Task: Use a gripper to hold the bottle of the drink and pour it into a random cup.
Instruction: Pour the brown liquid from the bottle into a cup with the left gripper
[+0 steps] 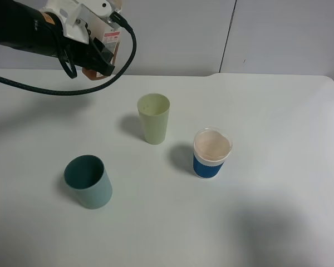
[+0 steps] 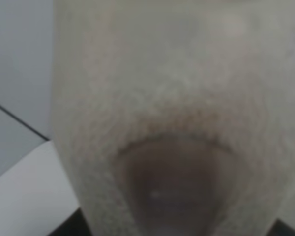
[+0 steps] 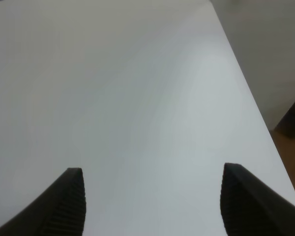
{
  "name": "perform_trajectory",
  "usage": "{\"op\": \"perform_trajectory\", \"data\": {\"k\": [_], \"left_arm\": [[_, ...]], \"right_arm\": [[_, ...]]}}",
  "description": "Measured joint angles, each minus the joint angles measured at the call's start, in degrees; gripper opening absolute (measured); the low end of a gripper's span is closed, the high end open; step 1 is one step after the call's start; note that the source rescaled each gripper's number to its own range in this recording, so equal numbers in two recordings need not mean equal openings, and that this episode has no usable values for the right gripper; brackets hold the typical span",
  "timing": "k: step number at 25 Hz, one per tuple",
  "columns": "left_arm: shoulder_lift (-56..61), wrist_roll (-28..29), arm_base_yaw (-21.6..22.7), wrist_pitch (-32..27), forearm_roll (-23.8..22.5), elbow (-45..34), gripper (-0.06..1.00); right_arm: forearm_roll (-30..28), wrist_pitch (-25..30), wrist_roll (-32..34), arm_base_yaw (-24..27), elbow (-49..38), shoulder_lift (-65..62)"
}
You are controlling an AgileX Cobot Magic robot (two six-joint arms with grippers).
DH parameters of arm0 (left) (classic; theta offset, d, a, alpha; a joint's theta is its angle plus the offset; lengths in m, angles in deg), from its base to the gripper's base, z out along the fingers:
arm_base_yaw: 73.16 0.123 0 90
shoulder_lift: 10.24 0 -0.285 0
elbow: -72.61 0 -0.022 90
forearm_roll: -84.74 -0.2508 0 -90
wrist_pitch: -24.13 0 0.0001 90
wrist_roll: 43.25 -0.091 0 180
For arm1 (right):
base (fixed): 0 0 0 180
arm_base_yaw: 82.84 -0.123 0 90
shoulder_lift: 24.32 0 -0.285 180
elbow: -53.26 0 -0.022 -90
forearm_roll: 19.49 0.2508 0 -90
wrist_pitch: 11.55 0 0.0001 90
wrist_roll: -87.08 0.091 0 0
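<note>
My left gripper [image 1: 100, 60] is high at the upper left of the exterior high view, shut on the bottle [image 1: 110, 40], whose white-and-red label and brown liquid show between the black fingers. The bottle [image 2: 172, 123] fills the left wrist view as a blurred pale body with a brown patch. The tall pale green cup [image 1: 153, 118] stands upright mid-table, below and to the right of the held bottle, apart from it. My right gripper [image 3: 152, 201] is open and empty over bare white table; it does not show in the exterior high view.
A squat dark teal cup [image 1: 89, 181] stands at the front left. A white cup with a blue band [image 1: 211, 153] stands right of the green cup. The white table [image 1: 278, 139] ends at a grey wall behind; its edge and a floor strip show in the right wrist view [image 3: 285, 123].
</note>
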Motion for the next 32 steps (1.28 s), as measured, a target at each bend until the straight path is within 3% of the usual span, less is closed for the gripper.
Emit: {"op": "perform_trajectory", "data": {"k": [5,14,17,21,24,25,26,27,32], "left_arm": [[0.0,-1.7,-0.07,-1.01,2.02,0.0,0.02],[0.07,-2.32,-0.07,-0.38,-2.47,-1.18,0.02],[0.09,-6.76,-0.07,1.97,-1.2,-3.87,0.02],[0.09,-23.33,-0.19,7.13,10.74,-7.91,0.02],[0.09,-37.29,-1.13,11.45,23.38,-9.63,0.02],[0.09,-37.29,-1.13,11.45,23.38,-9.63,0.02],[0.09,-41.05,-1.63,12.97,26.95,-10.01,0.02],[0.09,-49.39,-2.83,17.36,35.39,-10.64,0.02],[-0.17,-65.38,-6.55,28.76,50.85,-11.0,0.02]], "right_arm": [[0.0,0.0,0.0,0.0,0.0,0.0],[0.0,0.0,0.0,0.0,0.0,0.0],[0.0,0.0,0.0,0.0,0.0,0.0],[0.0,0.0,0.0,0.0,0.0,0.0],[0.0,0.0,0.0,0.0,0.0,0.0],[0.0,0.0,0.0,0.0,0.0,0.0],[0.0,0.0,0.0,0.0,0.0,0.0],[0.0,0.0,0.0,0.0,0.0,0.0],[0.0,0.0,0.0,0.0,0.0,0.0]]}}
